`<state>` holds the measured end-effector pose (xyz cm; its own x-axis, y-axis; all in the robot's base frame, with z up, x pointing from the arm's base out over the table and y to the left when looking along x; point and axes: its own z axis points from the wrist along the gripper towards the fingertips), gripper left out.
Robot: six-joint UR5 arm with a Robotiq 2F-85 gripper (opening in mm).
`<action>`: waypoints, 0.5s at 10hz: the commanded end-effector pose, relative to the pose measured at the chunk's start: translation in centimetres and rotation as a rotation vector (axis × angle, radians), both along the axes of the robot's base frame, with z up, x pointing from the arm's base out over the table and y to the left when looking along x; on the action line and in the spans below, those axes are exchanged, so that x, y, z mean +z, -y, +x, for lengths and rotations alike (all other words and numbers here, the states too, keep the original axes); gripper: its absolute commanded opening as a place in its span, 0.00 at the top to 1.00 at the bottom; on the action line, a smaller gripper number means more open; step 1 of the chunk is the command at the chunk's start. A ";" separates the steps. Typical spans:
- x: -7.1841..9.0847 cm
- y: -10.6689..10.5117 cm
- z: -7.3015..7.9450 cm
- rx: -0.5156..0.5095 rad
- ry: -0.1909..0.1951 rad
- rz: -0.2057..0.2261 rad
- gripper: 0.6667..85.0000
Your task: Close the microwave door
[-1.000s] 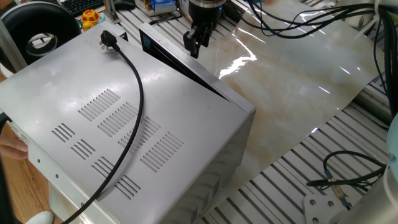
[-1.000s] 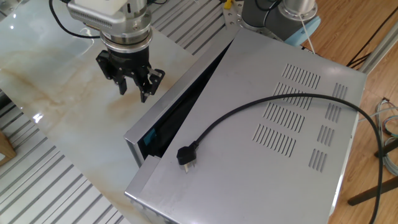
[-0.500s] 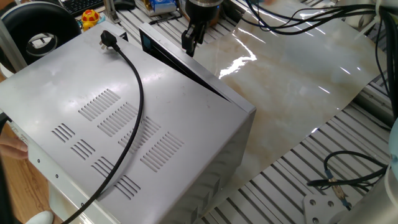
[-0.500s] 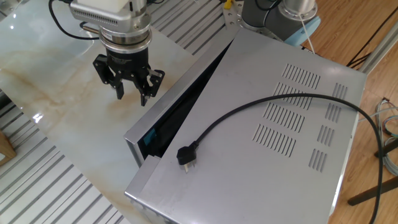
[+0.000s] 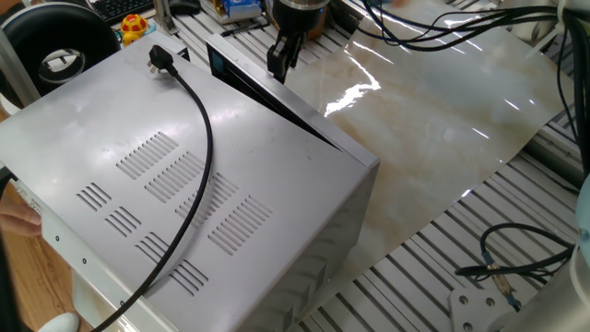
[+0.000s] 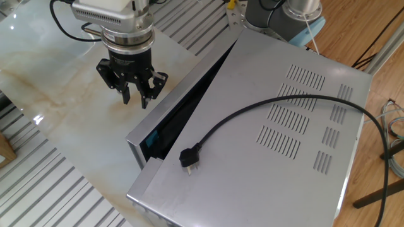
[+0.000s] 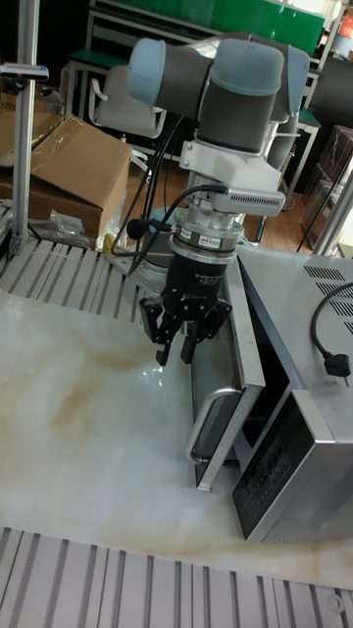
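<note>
Only the tall fixed view shows the microwave door's (image 7: 227, 392) outer face and curved handle (image 7: 204, 429); the other fixed view gives just its top rim and the dark wedge behind it; the door stands ajar at a narrow angle, long axis along the front of the microwave (image 6: 265, 132), free edge swung toward the marble table (image 6: 57, 82); my gripper (image 6: 134, 99) hangs just outside it, fingers slightly parted, holding nothing; the power cord (image 5: 198, 175) lies across the vented top.

No legible text except on my gripper and its mount.
</note>
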<state>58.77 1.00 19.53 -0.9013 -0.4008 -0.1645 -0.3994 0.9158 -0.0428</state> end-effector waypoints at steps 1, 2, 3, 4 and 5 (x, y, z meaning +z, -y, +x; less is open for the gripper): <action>0.1 0.1 -0.5 -0.013 -0.018 0.004 0.55; 0.2 0.0 -1.1 -0.011 -0.024 0.011 0.55; 0.6 -0.3 -1.8 -0.018 -0.040 0.022 0.55; 1.0 -0.6 -2.6 -0.023 -0.057 0.033 0.55; 1.7 -0.7 -3.4 -0.029 -0.074 0.029 0.55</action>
